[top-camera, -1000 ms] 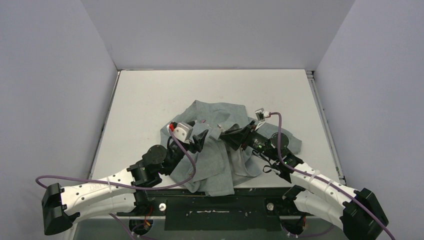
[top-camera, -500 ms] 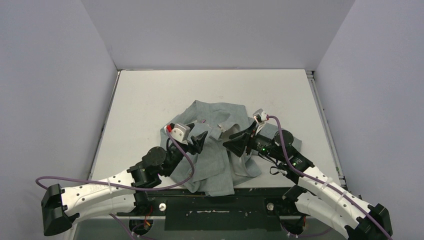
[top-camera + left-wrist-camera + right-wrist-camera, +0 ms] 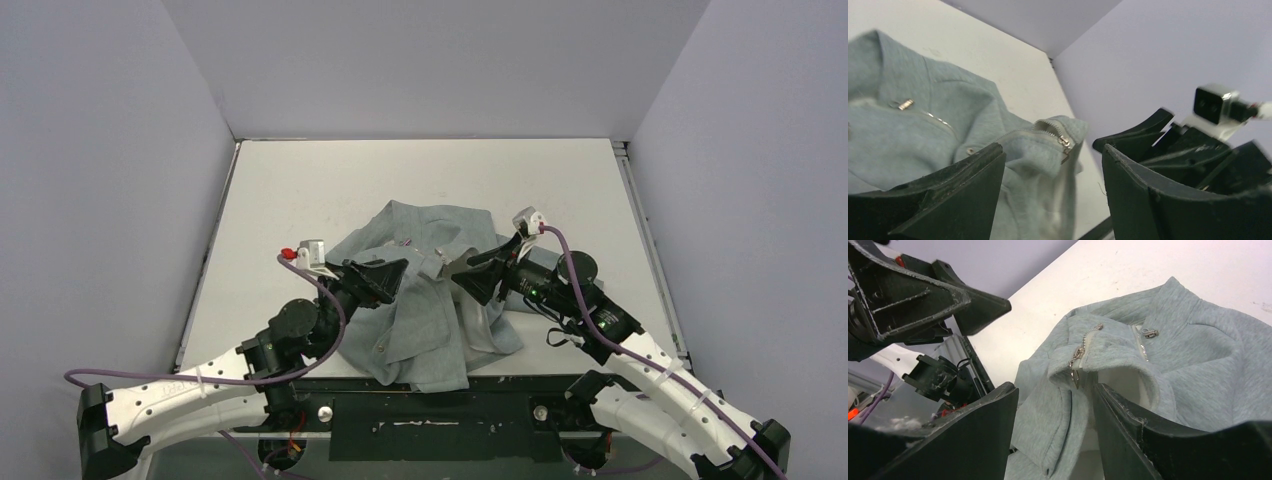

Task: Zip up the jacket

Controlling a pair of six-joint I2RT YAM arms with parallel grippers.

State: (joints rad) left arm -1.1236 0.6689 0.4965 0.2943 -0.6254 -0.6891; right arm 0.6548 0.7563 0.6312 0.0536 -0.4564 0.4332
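Because both pincers stand released and empty, nothing of the zipper is secured yet, and most of the risk lies in how the first grasp lands. The jacket (image 3: 420, 325) lies heaped on the table (image 3: 300, 190), from its middle toward the 6 o'clock edge, with one corner drooping over that edge. The left gripper (image 3: 400, 270) hangs at the 9 o'clock side of a raised fold and the right gripper (image 3: 458, 272) at its 3 o'clock side, tips pointing at each other with the fold between them. In both wrist views that fold carries a zipper slider (image 3: 1075, 374) with its pull dangling off the curled lip. A second small metal pull (image 3: 1149, 332) sits near it on the fabric toward 9 o'clock, so a slightly misjudged closure could take the wrong piece of hardware. The cloth is soft and bunched, and a pinch may gather several layers, dragging the whole heap rather than tensioning one edge. I cannot tell where the opposite row of teeth runs; if it stays buried, the slider would likely have nothing to mate with and could jam. The tips are also close enough that closing in together risks a collision.
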